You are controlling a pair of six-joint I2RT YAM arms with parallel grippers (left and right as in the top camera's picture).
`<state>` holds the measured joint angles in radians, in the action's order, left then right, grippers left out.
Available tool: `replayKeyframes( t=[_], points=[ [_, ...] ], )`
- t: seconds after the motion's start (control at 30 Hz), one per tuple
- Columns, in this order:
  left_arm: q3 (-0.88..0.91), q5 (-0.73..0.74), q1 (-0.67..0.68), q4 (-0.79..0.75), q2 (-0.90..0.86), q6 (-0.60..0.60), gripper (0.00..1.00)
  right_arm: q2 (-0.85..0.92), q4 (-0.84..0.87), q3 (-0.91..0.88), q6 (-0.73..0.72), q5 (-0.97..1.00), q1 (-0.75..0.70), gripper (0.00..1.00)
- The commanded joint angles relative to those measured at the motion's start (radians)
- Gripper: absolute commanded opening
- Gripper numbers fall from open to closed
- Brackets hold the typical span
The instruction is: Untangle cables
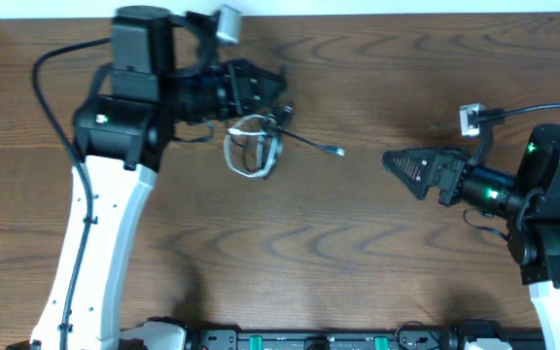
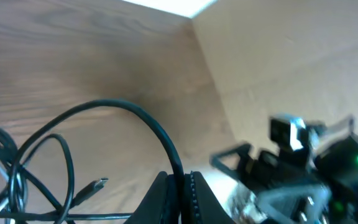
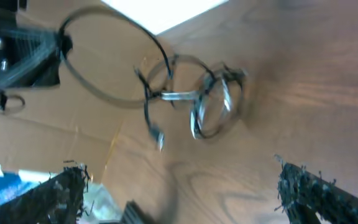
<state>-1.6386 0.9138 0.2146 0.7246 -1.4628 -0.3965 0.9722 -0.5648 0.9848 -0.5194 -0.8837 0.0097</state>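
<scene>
The cables (image 1: 261, 136) hang mostly knotted above the desk (image 1: 358, 253), so little seems done: the left jaws clench one black loop (image 2: 174, 163), the right jaws hang released.

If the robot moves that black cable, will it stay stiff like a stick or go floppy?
Probably floppy: the black cable bends in a loose arc from the left gripper. Likely light, since it's thin. It may drag the tangle along, as the loops cross.
</scene>
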Motion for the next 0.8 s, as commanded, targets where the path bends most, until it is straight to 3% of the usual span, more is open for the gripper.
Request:
replayKeyframes(
  t=[0.0,0.1,0.33,0.53,0.77],
  points=[
    [-0.006,0.055,0.053,-0.029,0.006,-0.018,0.07,0.03,0.053,0.014,-0.071,0.018,0.014,0.97],
    [-0.006,0.056,0.077,-0.035,0.006,-0.087,0.07,0.06,0.067,0.014,-0.079,0.08,0.027,0.89],
    [-0.006,0.074,0.099,-0.039,0.026,-0.177,0.07,0.184,0.058,0.014,-0.078,0.194,0.12,0.89],
    [-0.006,0.143,0.099,-0.039,0.042,-0.195,0.08,0.294,0.114,0.014,0.013,0.201,0.189,0.89],
    [-0.006,0.15,0.099,-0.039,0.068,-0.324,0.07,0.385,0.244,0.014,0.119,0.2,0.248,0.86]
  ],
)
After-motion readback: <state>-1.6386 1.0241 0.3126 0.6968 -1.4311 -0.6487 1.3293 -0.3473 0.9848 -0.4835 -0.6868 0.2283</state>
